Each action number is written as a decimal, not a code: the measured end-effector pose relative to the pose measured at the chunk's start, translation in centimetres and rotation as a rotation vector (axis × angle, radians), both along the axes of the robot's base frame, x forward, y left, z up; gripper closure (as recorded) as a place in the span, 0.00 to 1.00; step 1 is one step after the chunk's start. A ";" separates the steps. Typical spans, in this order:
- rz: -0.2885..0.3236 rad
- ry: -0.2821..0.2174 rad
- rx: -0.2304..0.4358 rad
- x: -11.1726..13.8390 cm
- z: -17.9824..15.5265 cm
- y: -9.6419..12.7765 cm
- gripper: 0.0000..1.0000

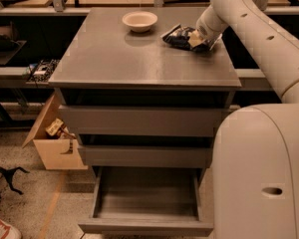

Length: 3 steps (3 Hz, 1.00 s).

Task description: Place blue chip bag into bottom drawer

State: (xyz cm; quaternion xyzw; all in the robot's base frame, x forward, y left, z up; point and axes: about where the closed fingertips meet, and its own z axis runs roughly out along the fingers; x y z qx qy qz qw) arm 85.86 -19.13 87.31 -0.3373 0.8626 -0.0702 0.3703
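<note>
The blue chip bag [178, 37] lies on the grey cabinet's top [139, 59], at the back right beside a white bowl. My gripper [197, 39] is down at the bag's right end, touching it and covering part of it. The bag rests on the top surface. The bottom drawer [147, 203] is pulled open at the cabinet's foot, a shallow grey tray with nothing in it. The two drawers above it [139, 121] are pushed in.
The white bowl [139, 20] stands at the back middle of the top. My white arm [259, 29] and body [264, 173] fill the right side. An open cardboard box [52, 143] sits on the floor to the left. Dark shelves run behind.
</note>
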 end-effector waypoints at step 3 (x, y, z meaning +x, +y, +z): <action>-0.041 -0.080 0.030 -6.3 5.9 -1.0 1.00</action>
